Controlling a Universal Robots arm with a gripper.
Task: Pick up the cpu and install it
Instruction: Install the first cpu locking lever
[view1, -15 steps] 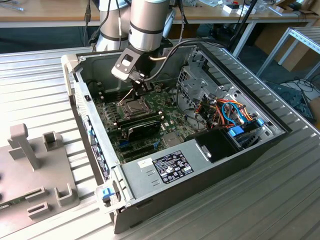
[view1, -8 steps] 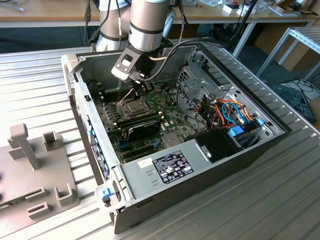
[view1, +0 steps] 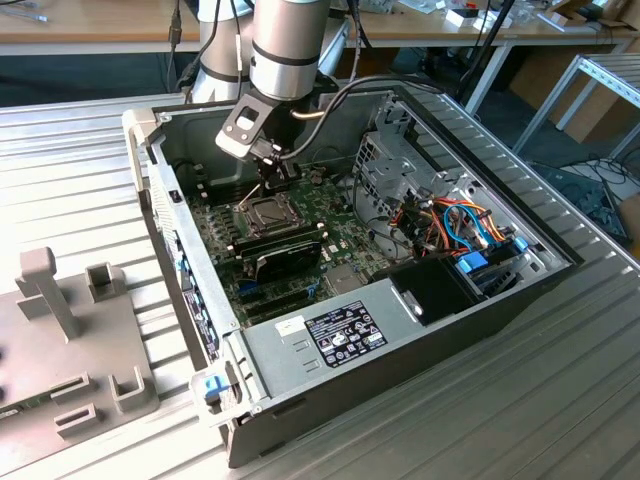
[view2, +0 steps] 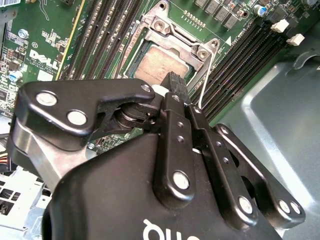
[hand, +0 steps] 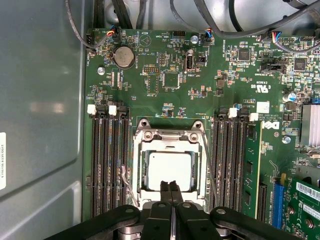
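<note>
Leftmost in the exterior view, grey fixtures (view1: 60, 330) on the bench (view1: 560, 400); then the open case (view1: 420, 365), arm (view1: 290, 40) reaching in. Inside, cpu (hand: 170, 169) lying flat in the socket (hand: 145, 145), memory slots (hand: 107, 165) on both sides. Fingers (hand: 165, 192) pressed together, holding nothing, just over the cpu's edge.

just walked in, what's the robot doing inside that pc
A Universal Robots arm reaches into an open desktop computer case, over the motherboard. Its gripper is shut, fingertips together with nothing visible between them, right at the edge of the cpu. The cpu already lies inside the socket frame, between the memory slots. Whether the fingertips touch it cannot be told.
</note>
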